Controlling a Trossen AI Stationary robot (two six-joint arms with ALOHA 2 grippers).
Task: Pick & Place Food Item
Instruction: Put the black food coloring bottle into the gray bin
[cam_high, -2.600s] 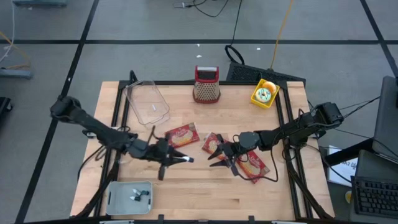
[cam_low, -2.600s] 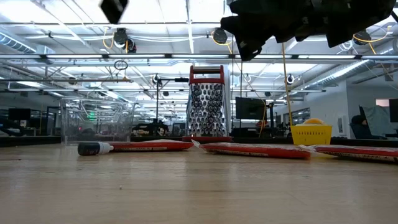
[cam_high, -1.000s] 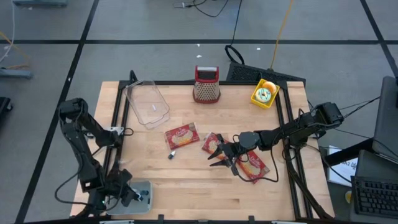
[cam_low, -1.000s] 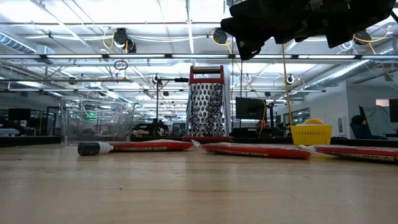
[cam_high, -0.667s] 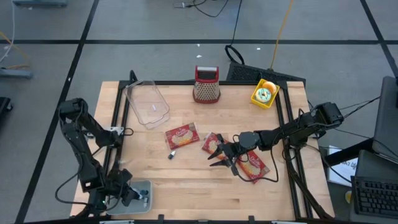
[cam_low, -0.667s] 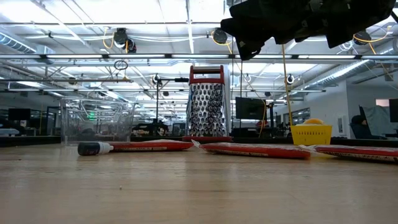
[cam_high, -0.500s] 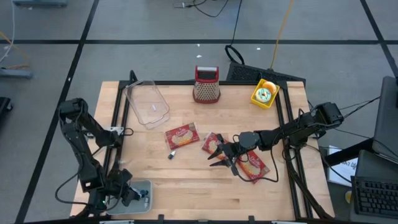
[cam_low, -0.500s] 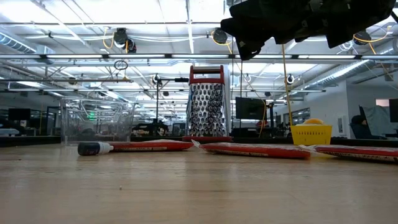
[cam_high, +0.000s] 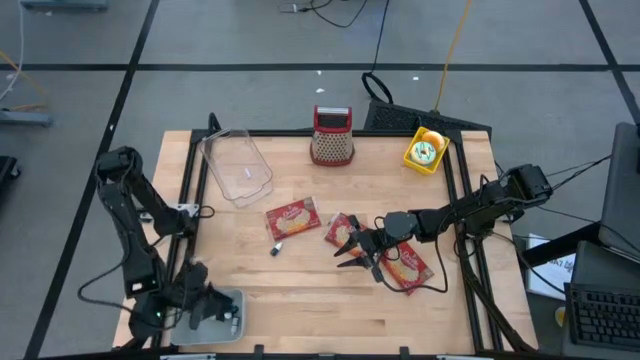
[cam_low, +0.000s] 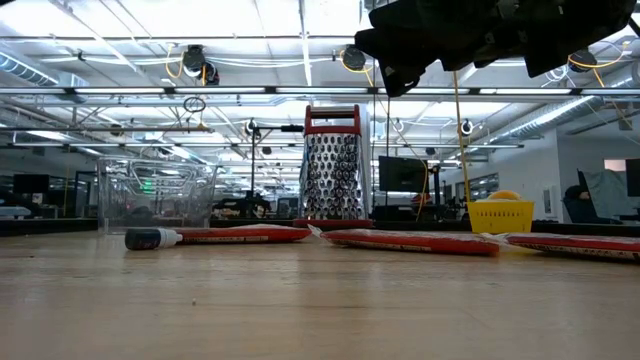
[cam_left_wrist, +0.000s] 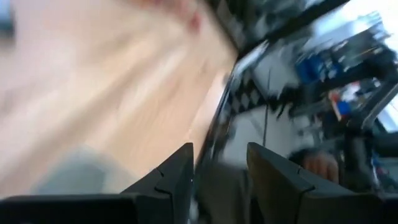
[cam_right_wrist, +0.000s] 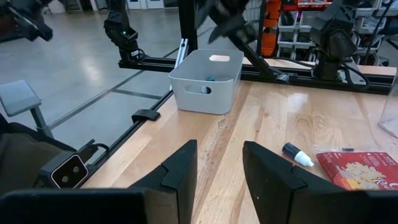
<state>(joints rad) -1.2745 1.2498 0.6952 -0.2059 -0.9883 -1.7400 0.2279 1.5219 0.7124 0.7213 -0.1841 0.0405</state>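
Three red food packets lie flat on the wooden table: one (cam_high: 292, 218) near the middle, one (cam_high: 343, 230) beside it and one (cam_high: 405, 268) to the right. A small white bottle (cam_high: 274, 248) lies next to the first packet. My right gripper (cam_high: 348, 247) hovers open and level over the middle packet, with nothing between its fingers (cam_right_wrist: 219, 165). At the near left corner my left gripper (cam_high: 207, 308) stands open over the grey bin (cam_high: 228, 320); its wrist view (cam_left_wrist: 221, 177) is blurred and shows nothing between the fingers.
A clear plastic container (cam_high: 238, 165) stands at the far left, a red-topped grater (cam_high: 332, 135) at the far middle, and a yellow basket (cam_high: 425, 150) at the far right. Black rails run along the table's left and right sides. The near middle is bare wood.
My left gripper has come down a little above the grey bin, and its wrist has turned. The right gripper, the packets and the bottle have kept still.
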